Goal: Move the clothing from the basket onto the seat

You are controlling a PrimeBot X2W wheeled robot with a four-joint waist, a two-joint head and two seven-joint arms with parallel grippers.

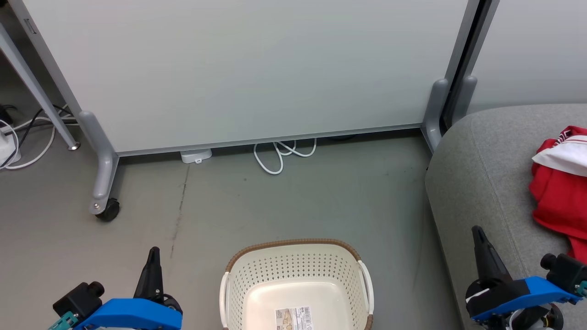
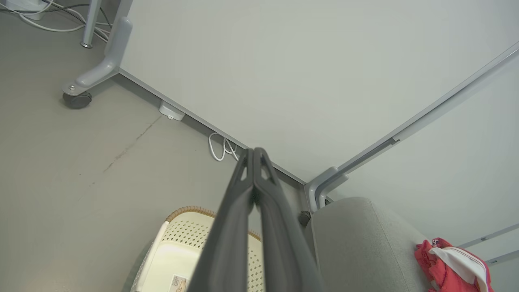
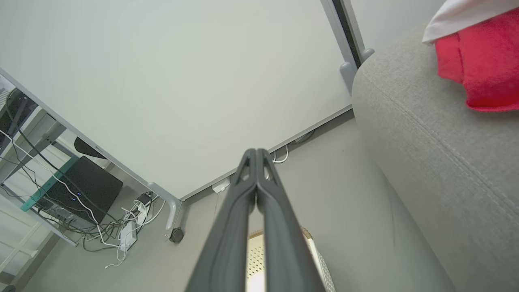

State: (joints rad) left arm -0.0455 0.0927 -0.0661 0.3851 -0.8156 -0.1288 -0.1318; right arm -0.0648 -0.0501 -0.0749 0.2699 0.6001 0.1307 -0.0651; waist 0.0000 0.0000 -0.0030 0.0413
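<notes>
The cream basket (image 1: pixel 297 275) with a brown rim sits on the floor at bottom centre; inside it I see just a paper label on its base. Red and white clothing (image 1: pixel 562 183) lies bunched on the grey seat (image 1: pixel 481 174) at the right edge. My left gripper (image 1: pixel 153 254) hangs shut and holding nothing, left of the basket. My right gripper (image 1: pixel 477 233) is shut and holding nothing over the seat's left edge. The left wrist view shows the gripper (image 2: pixel 254 152), the basket (image 2: pixel 178 239), the seat (image 2: pixel 357 239) and the clothing (image 2: pixel 450 263). The right wrist view shows the gripper (image 3: pixel 256 153), the seat (image 3: pixel 438 142) and the clothing (image 3: pixel 482 61).
A pale partition panel (image 1: pixel 238 68) on wheeled grey feet (image 1: pixel 104 201) stands behind the basket, with white cables (image 1: pixel 279 156) looping under it. More cables and a table leg (image 1: pixel 41 101) sit at far left. A desk with a dark box (image 3: pixel 81 186) and tangled wires shows in the right wrist view.
</notes>
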